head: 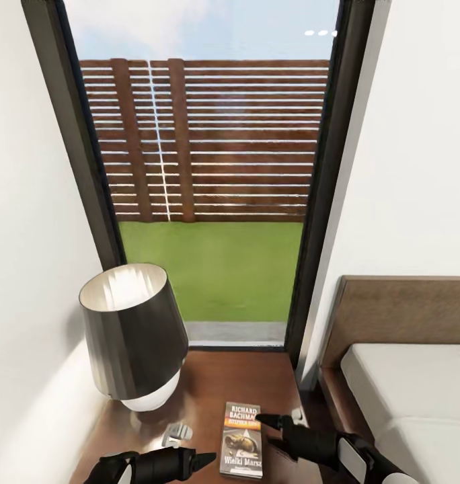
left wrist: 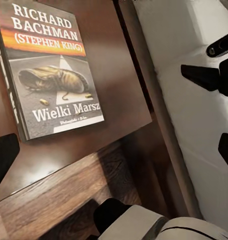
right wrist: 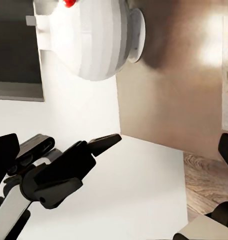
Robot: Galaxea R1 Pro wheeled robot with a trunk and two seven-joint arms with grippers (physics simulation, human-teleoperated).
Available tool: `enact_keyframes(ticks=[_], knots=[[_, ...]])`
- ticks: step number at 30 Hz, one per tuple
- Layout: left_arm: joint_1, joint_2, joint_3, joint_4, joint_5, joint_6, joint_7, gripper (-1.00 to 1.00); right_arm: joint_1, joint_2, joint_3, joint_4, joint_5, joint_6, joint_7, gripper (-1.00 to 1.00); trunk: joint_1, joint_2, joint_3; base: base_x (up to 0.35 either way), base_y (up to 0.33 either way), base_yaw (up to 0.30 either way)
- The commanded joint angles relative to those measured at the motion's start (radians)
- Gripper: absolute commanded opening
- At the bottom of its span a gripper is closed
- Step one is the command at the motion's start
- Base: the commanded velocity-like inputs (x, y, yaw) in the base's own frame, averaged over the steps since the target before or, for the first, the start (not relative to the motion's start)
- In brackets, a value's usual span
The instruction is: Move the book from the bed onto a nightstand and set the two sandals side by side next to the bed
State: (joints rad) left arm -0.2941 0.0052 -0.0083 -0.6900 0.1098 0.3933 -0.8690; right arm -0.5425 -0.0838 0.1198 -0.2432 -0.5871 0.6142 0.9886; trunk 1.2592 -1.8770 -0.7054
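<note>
Dark-brown glossy wood makes up the nightstand (head: 216, 390) top, the worktop on which the book (head: 241, 439) lies flat, cover up, its orange strip and white "RICHARD BACHMAN" lettering readable. From the head view the book sits at about 6 o'clock, near the worktop's front edge. A lamp (head: 132, 333) with a dark shade and white base stands on the worktop at 8 o'clock from the window (head: 210, 188), through which a slatted wooden fence and grass show. A small pale clip-like object (head: 177, 433), too small to identify, lies between the lamp and the book.

The left gripper (head: 202, 460) hovers just left of the book, not touching it; I cannot tell whether its fingers are apart or together. The right gripper (head: 278, 430) is just beside the book's right edge, its dark fingers spread apart with nothing between them. The bed (head: 418, 396), with pale mattress and brown headboard, sits at 4 o'clock, just beside the nightstand.
</note>
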Motion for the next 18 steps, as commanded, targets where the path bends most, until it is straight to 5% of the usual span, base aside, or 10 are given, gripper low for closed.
enact_keyframes(ticks=[1,7,9,12,15,18], knots=[[0.000,0.000,-0.001,0.000,0.008,0.010,0.001,1.00,0.000,-0.001,0.009,0.000,-0.008,-0.023,0.000,1.00,-0.004,0.007,0.002,0.000,0.000,0.000],[0.000,0.000,-0.001,0.000,0.008,0.009,0.004,1.00,0.000,-0.011,0.010,0.010,0.000,-0.118,0.001,1.00,-0.027,0.049,0.021,0.000,0.000,0.000],[0.000,0.000,-0.001,0.000,0.008,0.009,0.005,1.00,0.000,-0.056,0.012,0.013,0.018,-0.149,0.001,1.00,-0.035,0.063,0.027,0.000,0.000,0.000],[0.000,-0.001,-0.001,0.004,0.007,0.008,0.006,1.00,0.001,-0.092,0.012,0.018,0.121,-0.228,0.001,1.00,-0.046,0.084,0.037,0.000,0.000,0.000],[0.000,-0.001,-0.001,0.038,0.005,0.006,0.007,1.00,0.001,-0.110,0.011,0.050,0.309,-0.369,0.000,1.00,-0.058,0.105,0.046,0.000,0.000,0.000],[0.000,-0.001,-0.001,0.046,0.004,0.005,0.007,1.00,0.001,-0.115,0.011,0.080,0.364,-0.429,-0.001,1.00,-0.069,0.126,0.056,0.000,0.000,0.000]])
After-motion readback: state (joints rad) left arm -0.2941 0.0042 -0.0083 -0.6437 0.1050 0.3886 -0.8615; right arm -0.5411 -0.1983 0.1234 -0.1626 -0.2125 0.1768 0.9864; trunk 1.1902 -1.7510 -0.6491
